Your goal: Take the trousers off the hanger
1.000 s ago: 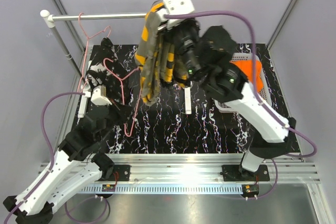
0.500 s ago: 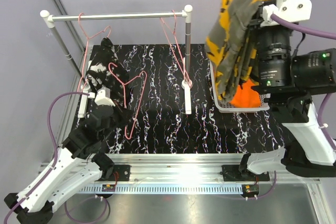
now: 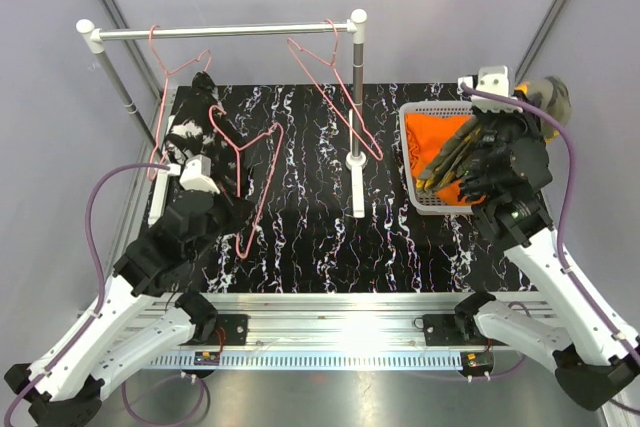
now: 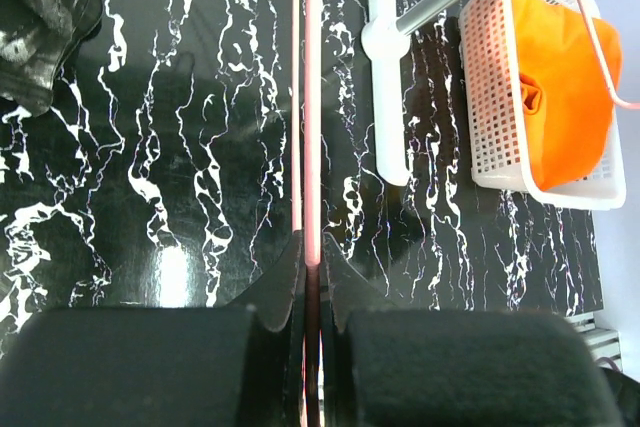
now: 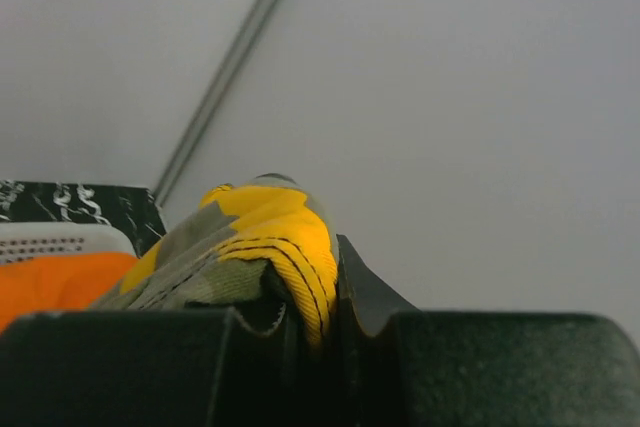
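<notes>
My right gripper (image 3: pixel 535 107) is shut on the olive camouflage trousers (image 3: pixel 452 155), which hang down from it over the white basket (image 3: pixel 415 197). In the right wrist view the fold of the camouflage trousers (image 5: pixel 250 237) is pinched between the jaws of that gripper (image 5: pixel 325 287). The orange trousers (image 3: pixel 440 135) lie in the basket. The black speckled trousers (image 3: pixel 190 122) sit at the far left by the rail. My left gripper (image 3: pixel 222 209) is shut on the bottom wire of an empty pink hanger (image 3: pixel 245 162); the hanger wire (image 4: pixel 312 97) runs straight out from its closed jaws (image 4: pixel 312 257).
A metal rail (image 3: pixel 220 32) on two posts spans the back, its right post on a white foot (image 3: pixel 357 192). An empty pink hanger (image 3: pixel 335 87) hangs near the right post and one with the black speckled trousers on it at the left end. Grey walls close in on both sides.
My right arm carried the camouflage trousers to the right and lowered them over the basket. The freed hanger stays in my left gripper, off the rail. My left gripper keeps its hold.
</notes>
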